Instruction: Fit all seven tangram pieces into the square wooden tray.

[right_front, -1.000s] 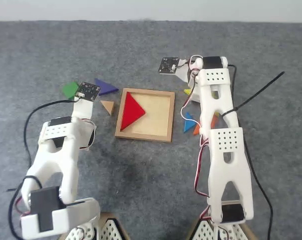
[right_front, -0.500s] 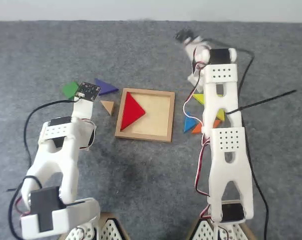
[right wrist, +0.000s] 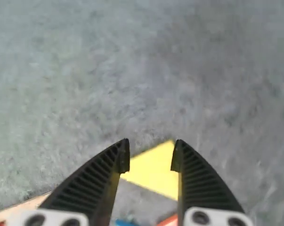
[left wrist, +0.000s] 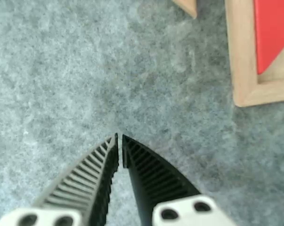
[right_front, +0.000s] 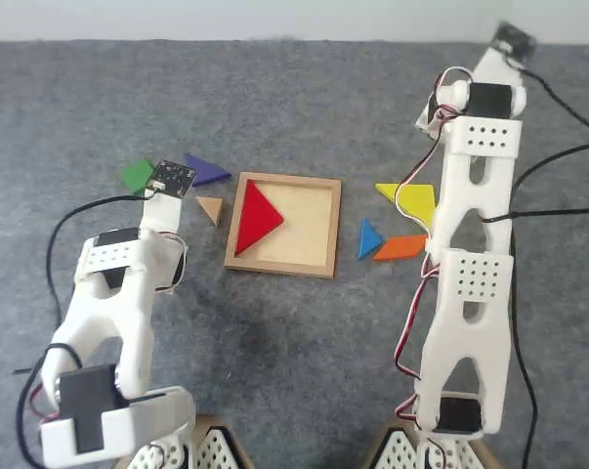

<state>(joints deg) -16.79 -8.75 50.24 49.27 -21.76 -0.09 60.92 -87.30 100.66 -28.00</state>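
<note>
We see the square wooden tray [right_front: 279,267] in the middle of the grey-covered desk [right_front: 274,98], with only the red triangle [right_front: 255,217] inside it. The right pincer [right wrist: 149,153] hangs part-open and empty above the yellow piece [right wrist: 153,172]. The left pincer [left wrist: 119,139] is nearly closed on nothing, near the tray. We judge two risks. A finger could land on the flat yellow piece and shove it across the desk (thin pieces offer little edge to grip). It could also knock the blue triangle [right_front: 369,237] nearby. We can read no writing or labels.
</note>
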